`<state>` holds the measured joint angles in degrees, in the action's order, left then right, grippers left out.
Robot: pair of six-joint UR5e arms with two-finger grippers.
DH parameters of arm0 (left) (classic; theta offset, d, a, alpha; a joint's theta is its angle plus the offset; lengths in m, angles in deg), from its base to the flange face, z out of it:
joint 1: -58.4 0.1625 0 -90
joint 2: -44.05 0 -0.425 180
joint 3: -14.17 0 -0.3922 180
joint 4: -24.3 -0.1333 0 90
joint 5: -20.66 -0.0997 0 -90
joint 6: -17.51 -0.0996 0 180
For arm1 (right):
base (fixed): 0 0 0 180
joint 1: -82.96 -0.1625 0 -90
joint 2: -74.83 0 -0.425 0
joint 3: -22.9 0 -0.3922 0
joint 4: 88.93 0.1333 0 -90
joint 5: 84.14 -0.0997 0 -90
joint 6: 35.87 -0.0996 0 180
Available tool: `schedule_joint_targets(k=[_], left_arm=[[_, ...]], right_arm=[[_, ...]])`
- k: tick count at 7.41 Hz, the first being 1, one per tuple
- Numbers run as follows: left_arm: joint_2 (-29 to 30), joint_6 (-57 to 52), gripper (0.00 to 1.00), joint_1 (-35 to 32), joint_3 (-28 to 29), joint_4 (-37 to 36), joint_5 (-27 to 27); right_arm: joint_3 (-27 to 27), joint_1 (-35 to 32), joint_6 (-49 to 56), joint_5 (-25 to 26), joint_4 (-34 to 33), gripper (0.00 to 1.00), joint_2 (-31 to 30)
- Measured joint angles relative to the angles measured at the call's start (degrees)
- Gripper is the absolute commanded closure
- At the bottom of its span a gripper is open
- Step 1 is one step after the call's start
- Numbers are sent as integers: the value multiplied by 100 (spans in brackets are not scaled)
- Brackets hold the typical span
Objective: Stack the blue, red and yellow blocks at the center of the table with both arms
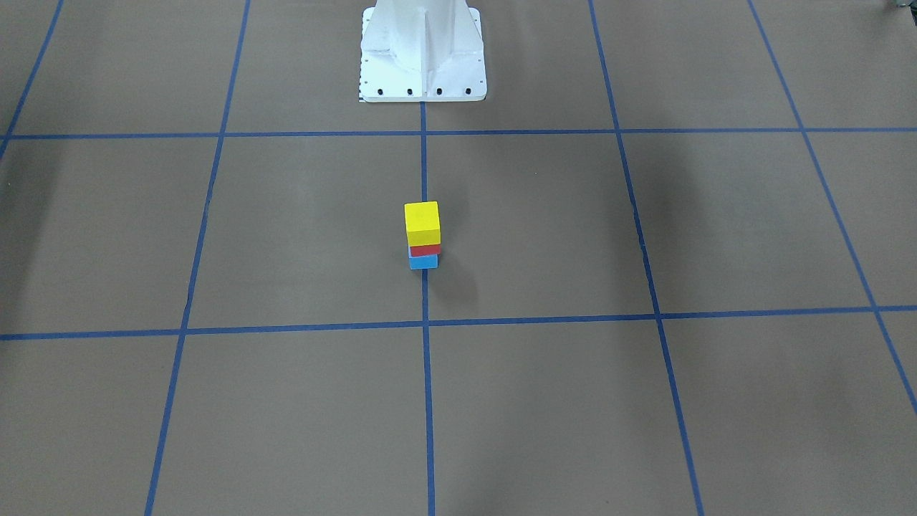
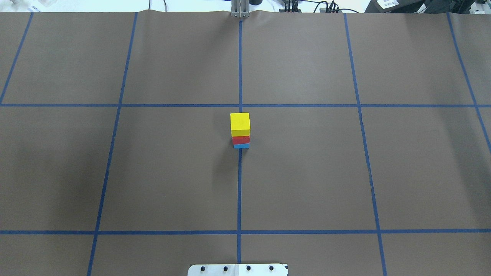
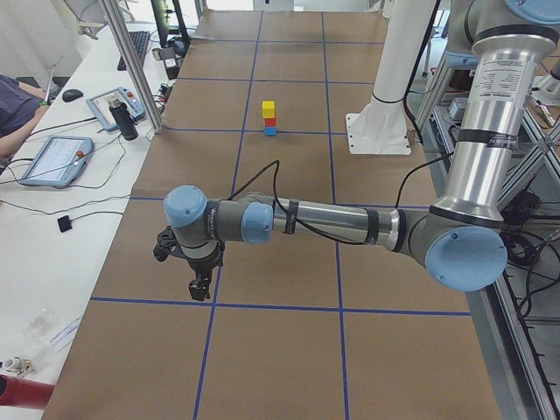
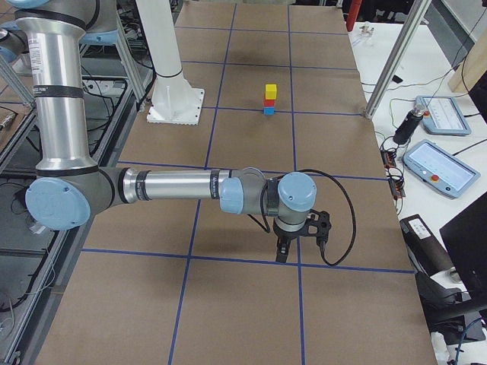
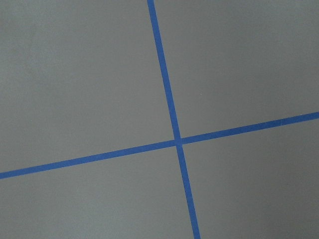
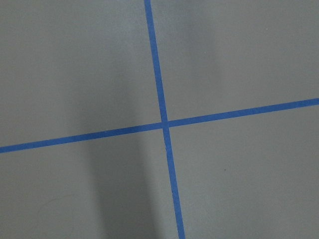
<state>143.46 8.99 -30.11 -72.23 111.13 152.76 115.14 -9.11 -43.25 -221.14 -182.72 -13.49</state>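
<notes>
Stack: matte yellow cube (image 1: 422, 222) on red cube (image 1: 425, 249) on sky-blue cube (image 1: 423, 262) at tabletop (image 1: 286, 236) centre, well apart from left tool (image 3: 199, 287) and right tool (image 4: 293, 249), which are both open.

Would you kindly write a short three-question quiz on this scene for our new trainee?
1. Multiple choice: which block tops the stack? A blue, B red, C yellow.
2. True or false: the left tool and the right tool are both well away from the stack.
3. Fill in: the stack stands on a ____ tape line.
Key: 1 C, the yellow block; 2 true; 3 blue.
</notes>
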Motion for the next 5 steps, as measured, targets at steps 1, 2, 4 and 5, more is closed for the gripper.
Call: schedule_joint_targets(k=[1, 2, 4, 5], left_arm=[[-5, 0, 0, 3, 0, 0, 0], [-7, 0, 0, 4, 0, 0, 0], [-9, 0, 0, 3, 4, 0, -4], [-9, 0, 0, 3, 4, 0, -4]], right_arm=[[41, 1, 120, 4, 3, 1, -39], [56, 3, 355, 4, 3, 1, -42], [60, 5, 603, -3, 1, 1, -19], [62, 5, 607, -5, 1, 1, -14]])
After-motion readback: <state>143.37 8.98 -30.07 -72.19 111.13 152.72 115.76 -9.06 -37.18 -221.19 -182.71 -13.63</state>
